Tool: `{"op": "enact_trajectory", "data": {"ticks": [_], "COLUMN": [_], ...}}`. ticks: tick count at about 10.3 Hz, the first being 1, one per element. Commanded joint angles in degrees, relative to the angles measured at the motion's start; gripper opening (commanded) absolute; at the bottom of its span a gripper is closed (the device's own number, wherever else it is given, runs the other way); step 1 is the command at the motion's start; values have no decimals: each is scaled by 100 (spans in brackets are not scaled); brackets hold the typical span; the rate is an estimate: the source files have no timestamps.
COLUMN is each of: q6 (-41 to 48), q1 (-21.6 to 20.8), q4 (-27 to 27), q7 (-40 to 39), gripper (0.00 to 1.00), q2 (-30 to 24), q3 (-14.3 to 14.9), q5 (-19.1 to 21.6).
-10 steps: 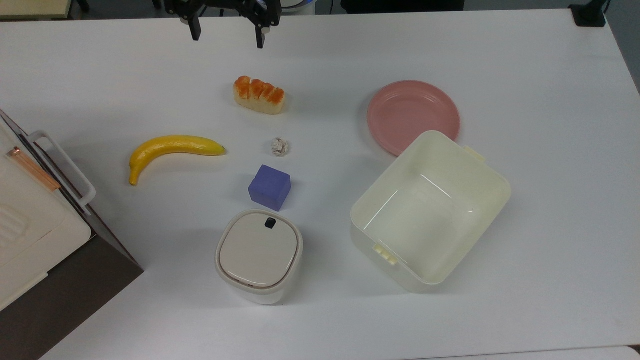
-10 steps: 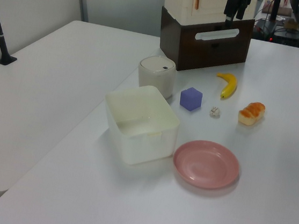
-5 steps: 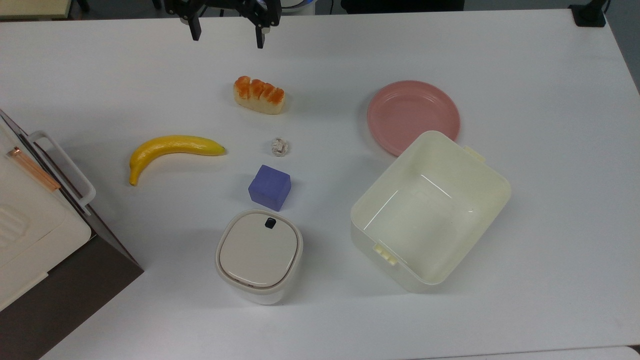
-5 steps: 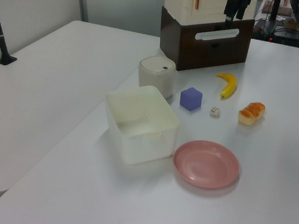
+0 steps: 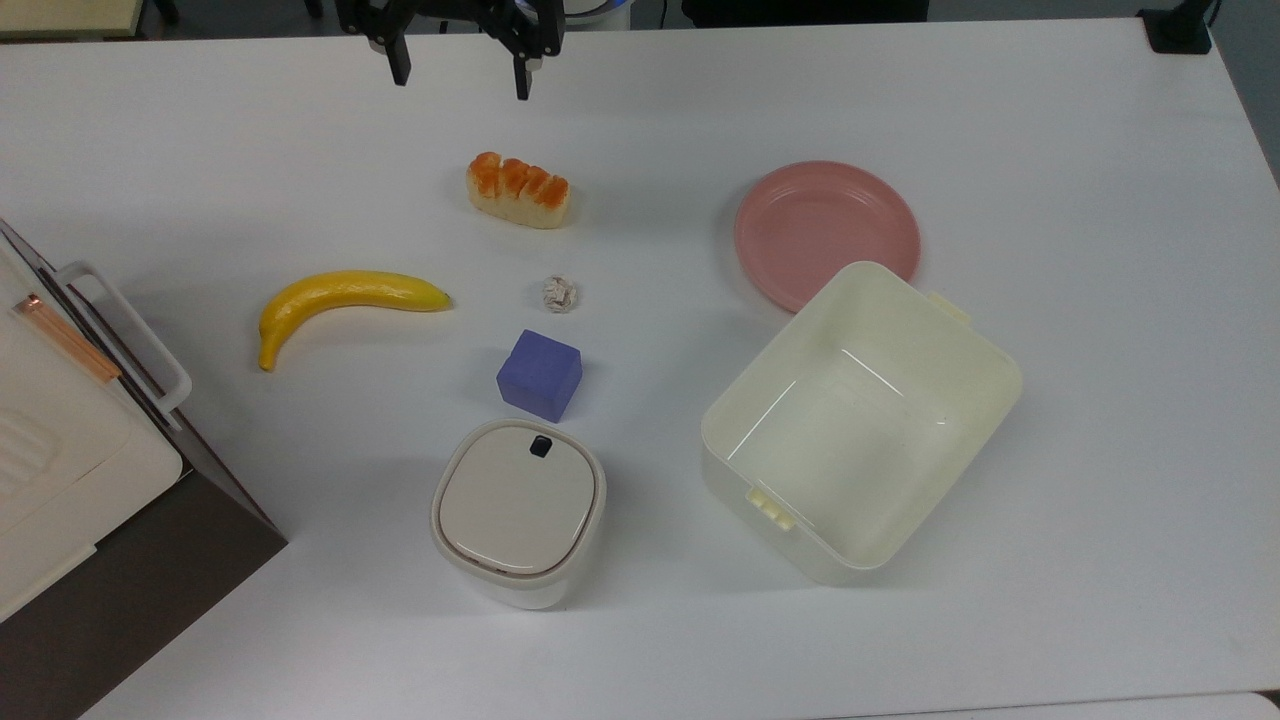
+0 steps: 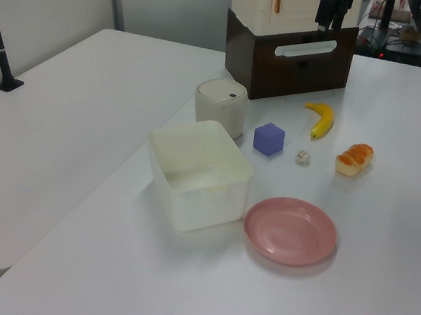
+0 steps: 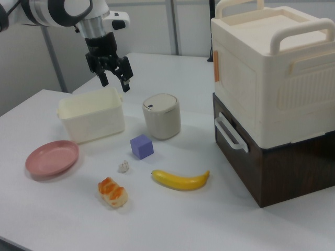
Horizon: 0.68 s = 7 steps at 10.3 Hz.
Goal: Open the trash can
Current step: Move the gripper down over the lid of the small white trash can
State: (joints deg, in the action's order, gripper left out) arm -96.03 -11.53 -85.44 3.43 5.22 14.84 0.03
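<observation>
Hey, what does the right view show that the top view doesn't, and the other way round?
The right view gives the arm's white wrist above the open gripper, plus the white box from the side, bar handles up top. The top view looks straight down to the cream tub's bare floor and takes in a black clamp. Both show the trash can, lid shut, the banana, purple cube, bread and pink plate.
</observation>
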Motion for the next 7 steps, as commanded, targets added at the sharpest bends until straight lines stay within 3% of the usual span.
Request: {"op": "enact_trajectory", "data": {"ticks": [1,2,4,5,7], "q6": [-152,-475,-1264,-1739,-2819], "q1": [-77,-86,-252,-288,-393], "q4": [-245,-288,-289,-271,-236], "q7": [-88,-70,174,785,2477], "gripper": [6,0,0,0,0], "q2": [-127,-83,241,468,1039], "q3": [-42,-42,-42,-42,-121], "q5": [-143,-230,-458,-825,-1957]}}
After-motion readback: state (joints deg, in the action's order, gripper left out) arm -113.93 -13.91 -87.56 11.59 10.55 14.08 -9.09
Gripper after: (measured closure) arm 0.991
